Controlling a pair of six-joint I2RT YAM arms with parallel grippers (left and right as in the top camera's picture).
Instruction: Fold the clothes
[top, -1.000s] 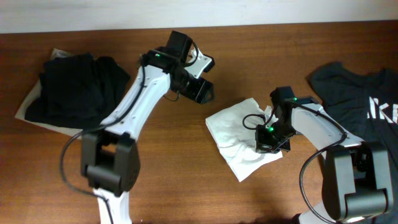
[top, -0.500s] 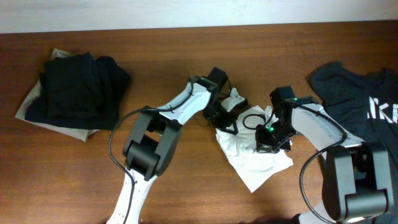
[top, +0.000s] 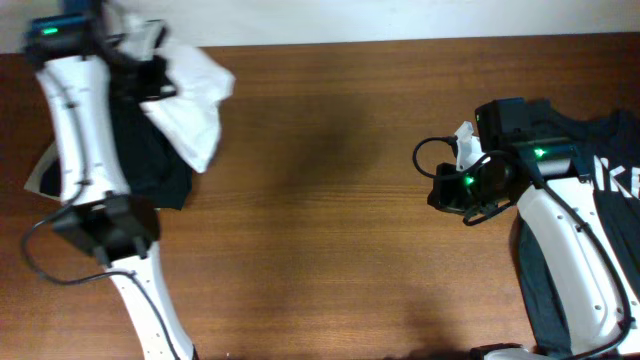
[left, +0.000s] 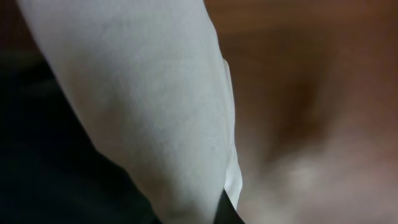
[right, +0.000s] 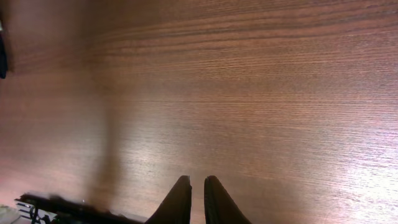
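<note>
- While the left claw (top: 148, 78) sits up at the 10 o'clock corner of the overhead view, it is clamped tight on the white T-shirt (top: 195, 105); its wrist view has white cloth down the left and middle, with black cloth at left and bare wood at right, and a dark fingertip shows at the bottom edge.
- From that grip the shirt hangs bunched, not spread. Its long axis runs from about 11 o'clock down to 5 o'clock, with the loose end lowest. No print can be made out.
- Under and just to 7 o'clock of the bunch lies the black pile (top: 150, 170), so the shirt overlaps the pile's 1 o'clock edge rather than bare wood.
- Open worktop (top: 320, 230) lies at 4 o'clock from the left claw. My reading is that any laying-out or placing turns on that direction, or on settling straight down onto the pile.
- Well apart, at 3 o'clock across the wood, the right claw (right: 191, 199) has its fingers all but together with nothing between them, over bare grain.
- Beyond it at 3 o'clock a black T-shirt (top: 590, 150) lies partly under the right arm.
- Nearer by far to the white shirt is the left arm; the right would have to cross the whole worktop.
</note>
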